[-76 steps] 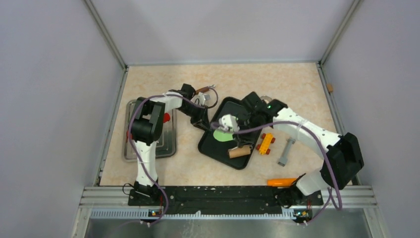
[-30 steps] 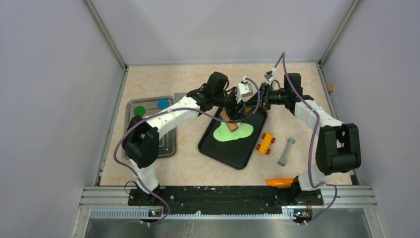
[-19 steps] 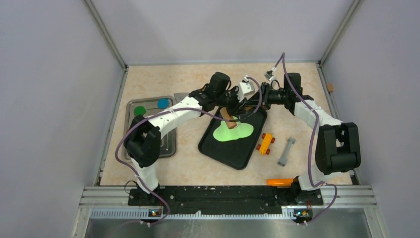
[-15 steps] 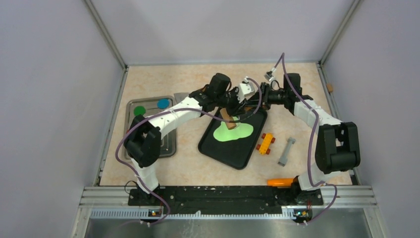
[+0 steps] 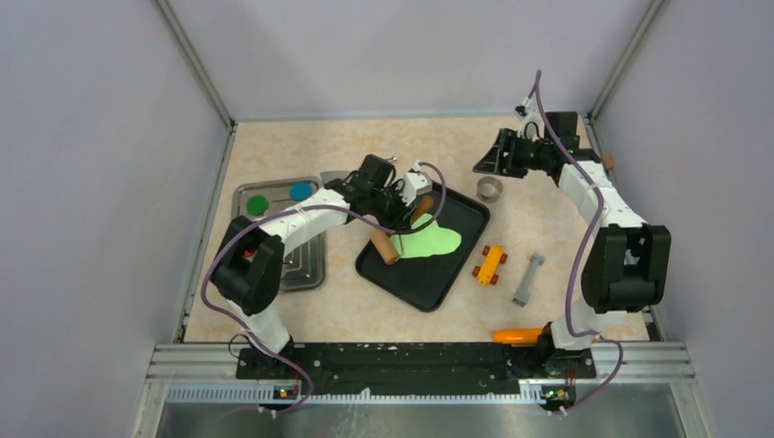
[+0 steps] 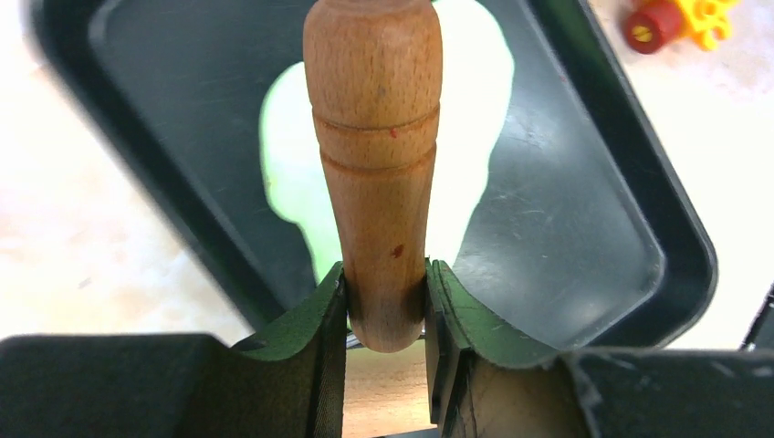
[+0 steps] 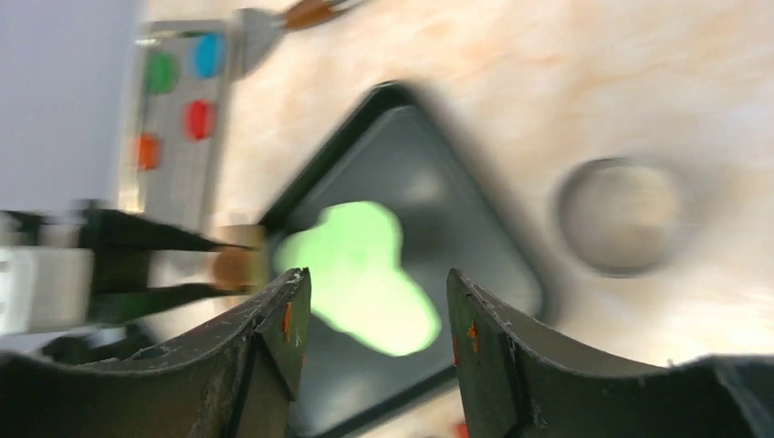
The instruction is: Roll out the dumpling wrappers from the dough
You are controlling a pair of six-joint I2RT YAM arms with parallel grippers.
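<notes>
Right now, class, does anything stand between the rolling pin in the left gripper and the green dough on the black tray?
Nothing visible does. The left gripper clamps the rolling pin, which reaches out over the dough on the black tray. The ring cutter lies off the tray, by the open right gripper.

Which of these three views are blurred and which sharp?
Right wrist view: motion-smeared; the round metal ring cutter and flattened lime-green dough have soft edges. Left wrist view: the wooden rolling pin is crisp. Top external view: sharp, evenly lit.
</notes>
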